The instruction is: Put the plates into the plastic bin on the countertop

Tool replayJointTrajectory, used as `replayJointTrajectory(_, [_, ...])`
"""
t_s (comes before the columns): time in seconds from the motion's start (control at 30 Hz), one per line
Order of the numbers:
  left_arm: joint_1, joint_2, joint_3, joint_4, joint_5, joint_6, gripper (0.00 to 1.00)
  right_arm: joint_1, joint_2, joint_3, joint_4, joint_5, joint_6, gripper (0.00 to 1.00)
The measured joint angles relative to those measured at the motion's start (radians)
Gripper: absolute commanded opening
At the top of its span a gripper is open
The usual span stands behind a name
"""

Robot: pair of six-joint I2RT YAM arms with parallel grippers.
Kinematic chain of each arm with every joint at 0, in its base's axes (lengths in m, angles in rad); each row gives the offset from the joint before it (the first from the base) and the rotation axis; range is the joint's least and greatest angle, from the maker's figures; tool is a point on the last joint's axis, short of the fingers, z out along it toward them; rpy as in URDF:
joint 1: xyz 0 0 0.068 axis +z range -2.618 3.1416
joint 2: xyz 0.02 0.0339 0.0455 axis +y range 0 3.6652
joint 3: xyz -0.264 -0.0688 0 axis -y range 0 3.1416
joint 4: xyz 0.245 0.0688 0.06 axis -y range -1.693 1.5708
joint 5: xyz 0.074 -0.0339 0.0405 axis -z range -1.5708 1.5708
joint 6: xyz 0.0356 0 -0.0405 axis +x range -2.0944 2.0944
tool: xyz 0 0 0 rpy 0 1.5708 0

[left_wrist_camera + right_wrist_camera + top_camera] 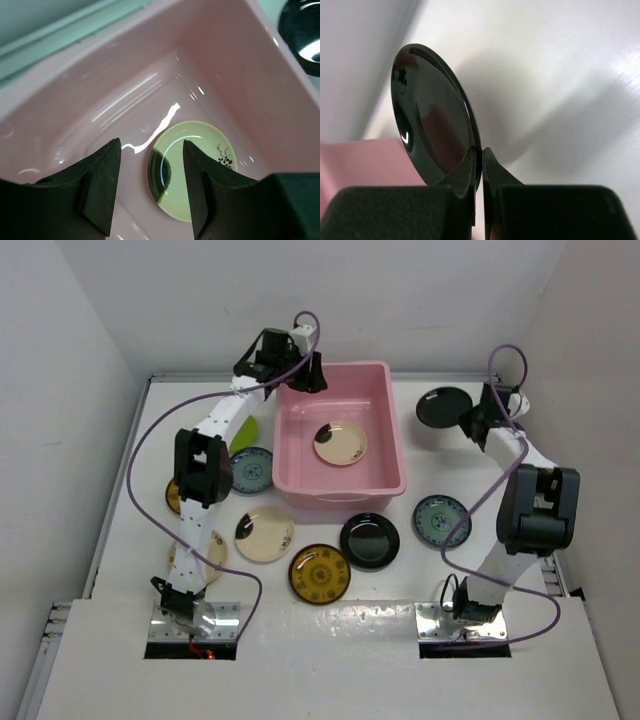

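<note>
The pink plastic bin [385, 390] stands mid-countertop with one cream plate [340, 443] flat on its floor. My left gripper [308, 375] hangs over the bin's far left corner. In the left wrist view it [150, 187] is open and holds nothing, and the cream plate [172, 175] lies below it. My right gripper [472, 420] is shut on the rim of a glossy black plate [443, 407] at the back right of the countertop [430, 570]. The right wrist view shows this black plate [432, 130] on edge, pinched between the closed fingers [481, 160].
Loose plates lie in front of the bin: black [369, 540], amber [320, 574], cream [264, 534], pale blue [441, 519]. On its left are a pale blue one [252, 470] and a lime green one [243, 433], partly behind the left arm. White walls close in three sides.
</note>
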Motion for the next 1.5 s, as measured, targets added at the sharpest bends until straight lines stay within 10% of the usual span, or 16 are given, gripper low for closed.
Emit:
replayJointTrajectory(0.37, [0.282, -0.216, -0.069, 0.001, -0.227, -0.086, 0.64, 0.297, -0.215, 0.072, 0.066, 0.500, -0.091, 0.00])
replayJointTrajectory(0.73, [0.542, -0.251, -0.412, -0.076, -0.208, -0.098, 0.64, 0.417, 0.003, 0.478, -0.156, -0.058, -0.481, 0.00])
replayJointTrajectory(1.1, [0.543, -0.126, -0.464, -0.109, -0.100, -0.105, 0.64, 0.516, 0.316, 0.576, -0.438, -0.195, -0.535, 0.00])
replayJointTrajectory(1.2, [0.543, -0.120, -0.464, -0.108, -0.080, -0.105, 0.63, 0.516, 0.347, 0.587, -0.448, -0.190, -0.529, 0.11])
replayJointTrajectory(1.33, [0.543, -0.092, -0.463, -0.090, -0.053, -0.113, 0.60, 0.516, 0.351, 0.587, -0.435, -0.171, -0.522, 0.62])
replayJointTrajectory(1.5, [0.543, -0.080, -0.454, -0.071, -0.019, -0.120, 0.57, 0.520, 0.364, 0.636, -0.436, -0.157, -0.533, 0.81])
